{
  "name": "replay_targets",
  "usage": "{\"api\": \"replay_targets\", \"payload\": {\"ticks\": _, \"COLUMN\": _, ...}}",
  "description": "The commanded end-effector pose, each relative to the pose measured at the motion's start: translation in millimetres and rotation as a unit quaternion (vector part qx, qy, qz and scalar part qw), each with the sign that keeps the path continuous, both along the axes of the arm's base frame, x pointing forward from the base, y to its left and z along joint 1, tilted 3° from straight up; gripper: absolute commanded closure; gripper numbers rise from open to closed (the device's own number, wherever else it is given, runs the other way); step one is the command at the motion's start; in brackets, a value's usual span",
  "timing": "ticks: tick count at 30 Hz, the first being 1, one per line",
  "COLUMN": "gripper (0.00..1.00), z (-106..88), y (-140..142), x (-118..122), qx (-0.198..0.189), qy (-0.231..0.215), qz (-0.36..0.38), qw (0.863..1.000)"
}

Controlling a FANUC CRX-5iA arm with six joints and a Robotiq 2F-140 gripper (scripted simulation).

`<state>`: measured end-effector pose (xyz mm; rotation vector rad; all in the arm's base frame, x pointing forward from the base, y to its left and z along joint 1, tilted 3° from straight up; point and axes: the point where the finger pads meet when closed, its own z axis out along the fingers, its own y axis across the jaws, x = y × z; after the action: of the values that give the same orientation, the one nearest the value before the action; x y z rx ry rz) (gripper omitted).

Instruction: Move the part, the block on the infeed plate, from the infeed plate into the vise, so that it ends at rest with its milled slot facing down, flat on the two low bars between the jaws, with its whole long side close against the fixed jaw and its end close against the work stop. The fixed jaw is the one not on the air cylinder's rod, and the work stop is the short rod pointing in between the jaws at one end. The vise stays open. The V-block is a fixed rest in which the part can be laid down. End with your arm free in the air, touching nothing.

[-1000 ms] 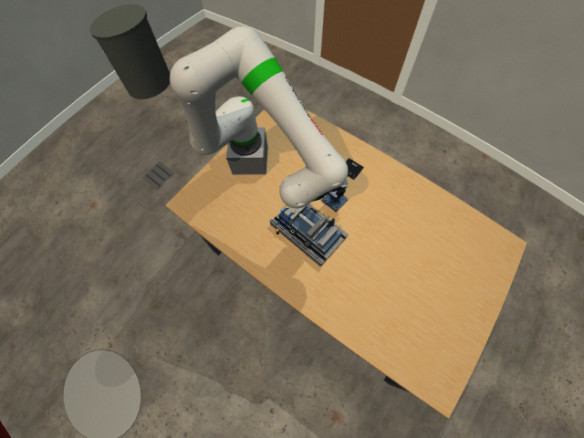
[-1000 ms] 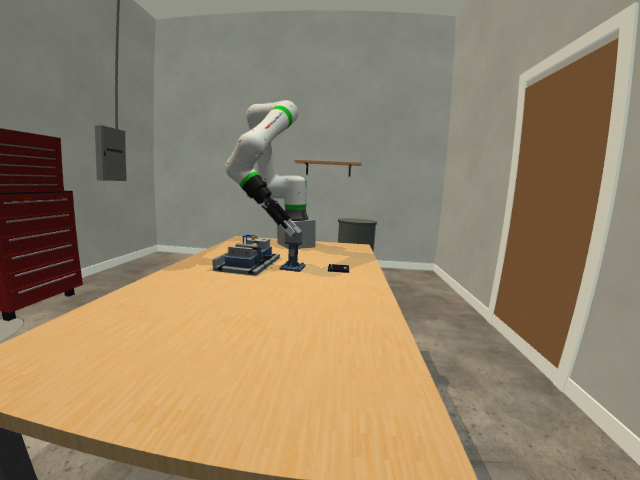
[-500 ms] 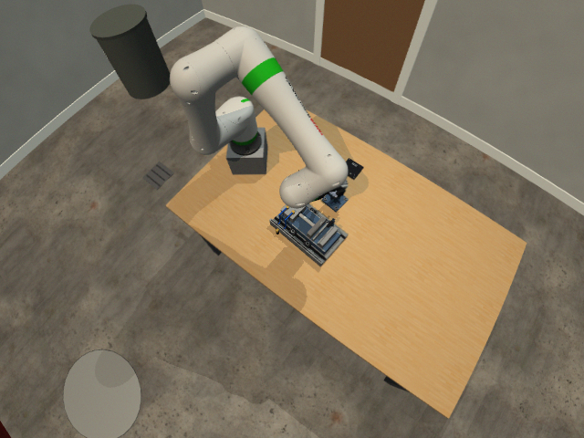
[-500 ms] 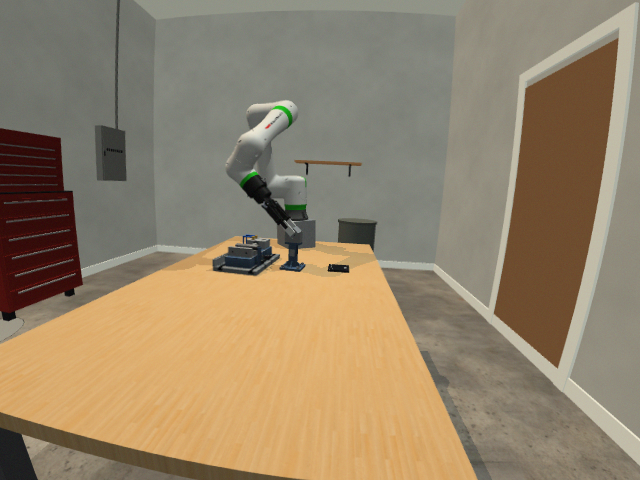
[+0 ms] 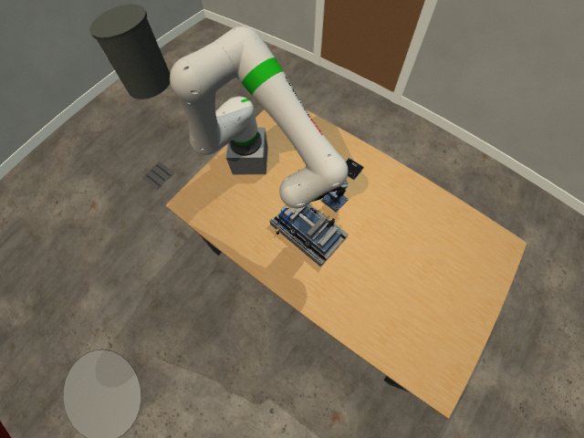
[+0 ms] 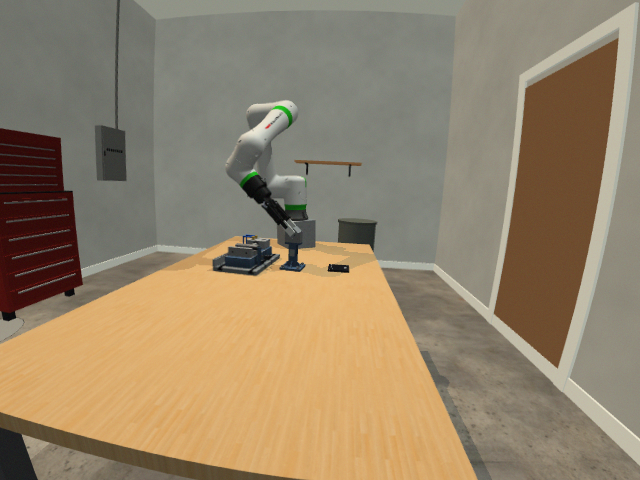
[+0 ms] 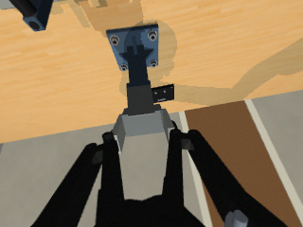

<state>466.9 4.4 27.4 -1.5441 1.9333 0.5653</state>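
My gripper is shut on the part, a grey block held between the two black fingers in the wrist view. The part sits right above the V-block, a dark blue post on a blue four-bolt base; I cannot tell whether it still touches the rest. In the exterior view the gripper slants down onto the top of the V-block. The vise stands open just left of it, also seen in the exterior view. The small black infeed plate lies empty beyond the V-block.
The arm's base pedestal stands at the middle of the table's far end. A dark bin is on the floor behind it. A red tool chest stands left of the table. The infeed plate lies right of the V-block.
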Motion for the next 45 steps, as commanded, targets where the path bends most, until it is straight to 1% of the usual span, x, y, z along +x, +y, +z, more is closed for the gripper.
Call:
{"api": "replay_targets", "payload": {"ticks": 1, "gripper": 1.0, "z": 0.0, "y": 0.1, "x": 0.1, "qx": 0.0, "qy": 0.0, "qz": 0.0, "qw": 1.0}}
{"api": "replay_targets", "payload": {"ticks": 22, "gripper": 1.0, "z": 1.9, "y": 0.2, "x": 0.0, "qx": 0.0, "qy": 0.0, "qz": 0.0, "qw": 1.0}}
{"api": "replay_targets", "payload": {"ticks": 45, "gripper": 1.0, "z": 11.6, "y": 0.6, "x": -0.3, "qx": 0.0, "qy": 0.0, "qz": 0.0, "qw": 1.0}}
